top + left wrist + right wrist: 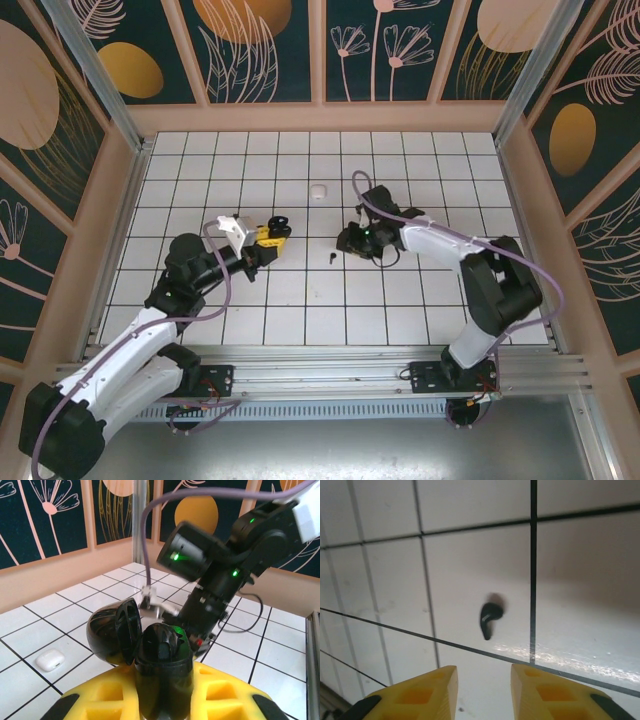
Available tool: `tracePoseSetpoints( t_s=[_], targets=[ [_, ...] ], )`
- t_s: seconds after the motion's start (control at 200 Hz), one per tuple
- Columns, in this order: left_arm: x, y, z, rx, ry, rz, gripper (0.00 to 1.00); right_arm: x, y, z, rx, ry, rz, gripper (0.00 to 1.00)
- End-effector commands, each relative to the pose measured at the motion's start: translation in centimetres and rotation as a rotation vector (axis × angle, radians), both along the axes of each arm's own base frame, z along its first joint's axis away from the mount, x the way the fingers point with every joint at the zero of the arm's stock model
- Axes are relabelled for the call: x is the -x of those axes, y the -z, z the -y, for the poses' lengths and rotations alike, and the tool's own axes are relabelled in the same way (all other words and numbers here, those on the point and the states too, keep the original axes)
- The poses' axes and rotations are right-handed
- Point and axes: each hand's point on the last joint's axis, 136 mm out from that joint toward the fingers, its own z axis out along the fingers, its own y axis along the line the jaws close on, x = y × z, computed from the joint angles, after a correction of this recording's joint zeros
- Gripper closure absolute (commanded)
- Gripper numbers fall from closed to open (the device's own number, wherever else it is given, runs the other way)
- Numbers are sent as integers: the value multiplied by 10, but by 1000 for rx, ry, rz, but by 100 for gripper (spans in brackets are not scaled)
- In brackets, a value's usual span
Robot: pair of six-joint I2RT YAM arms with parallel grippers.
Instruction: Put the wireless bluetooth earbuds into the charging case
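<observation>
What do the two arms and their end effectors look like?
The left arm and the right arm have white links and rounded black joints; a lilac cable runs along each. The left end effector and the right end effector have yellow plastic fingers with recessed pockets. Small green lights glow on the right arm's joints.

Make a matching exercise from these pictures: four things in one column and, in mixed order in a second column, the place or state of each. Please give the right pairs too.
Things
1. black charging case
2. black earbud
3. white box
4. right end effector

Places or states
A. open, holding nothing
B. lying on the table just ahead of the right end effector
C. gripped by the left end effector, lid open
D. resting on the table toward its far side, beyond both arms

Pairs: 1-C, 2-B, 3-D, 4-A
</observation>
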Motion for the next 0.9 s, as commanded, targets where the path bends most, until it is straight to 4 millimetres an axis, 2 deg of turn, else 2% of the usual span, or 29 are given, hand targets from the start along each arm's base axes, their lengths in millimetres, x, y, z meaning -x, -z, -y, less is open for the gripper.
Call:
tracePoseSetpoints(
  t_s=[0.0,0.26,0.896],
  targets=[
    [3,-2,-3,20,-12,-2,89,-6,9,-7,52,-3,10,64],
    [6,2,-5,19,-17,2,89,-3,31,-16,160,-36,-15,64],
    [8,4,-6,1,-13,16,89,-12,47,-27,284,-55,-27,68]
  ],
)
